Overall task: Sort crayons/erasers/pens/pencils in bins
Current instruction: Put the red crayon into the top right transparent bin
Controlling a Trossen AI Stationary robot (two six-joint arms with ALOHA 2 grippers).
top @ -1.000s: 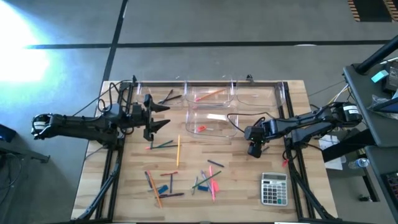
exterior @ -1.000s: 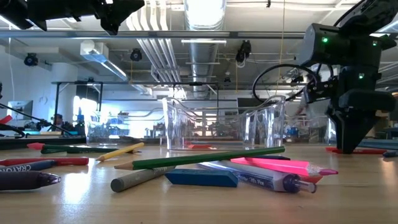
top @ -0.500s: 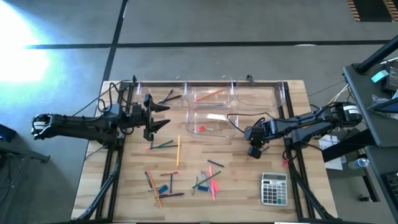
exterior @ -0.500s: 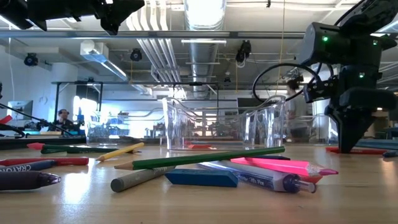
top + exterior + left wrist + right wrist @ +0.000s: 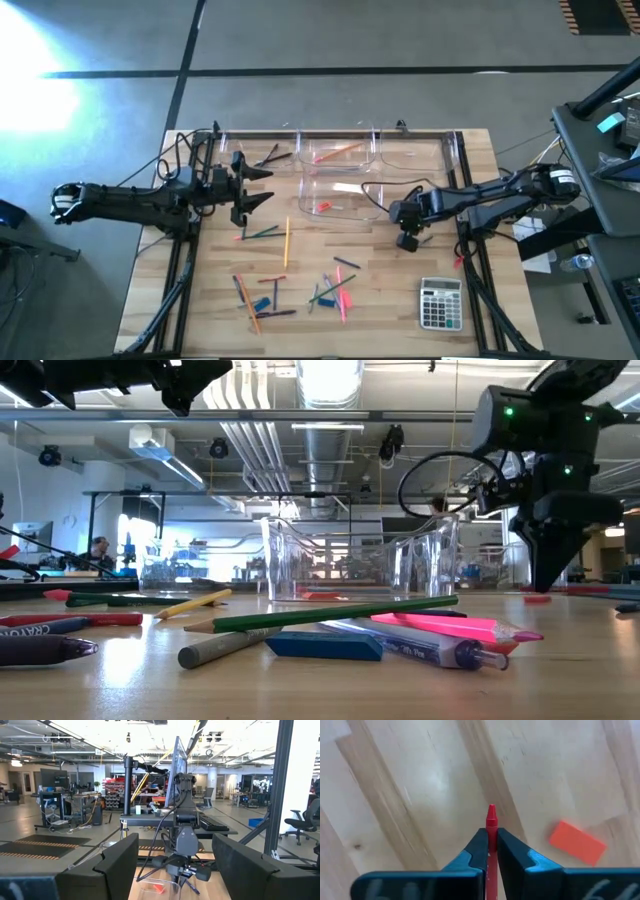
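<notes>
1. The right hand (image 5: 491,851) is squeezed shut on a red crayon (image 5: 491,820), above the bench (image 5: 400,290).
2. The crayon's long way sticks straight out between the fingers.
3. The bins (image 5: 340,198) sit just left and far; the right arm is nearer.
4. The left hand (image 5: 262,186) waits wide open.

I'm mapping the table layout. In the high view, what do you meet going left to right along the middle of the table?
left gripper → yellow pencil → near bin → right gripper, shut on a red crayon.
</notes>
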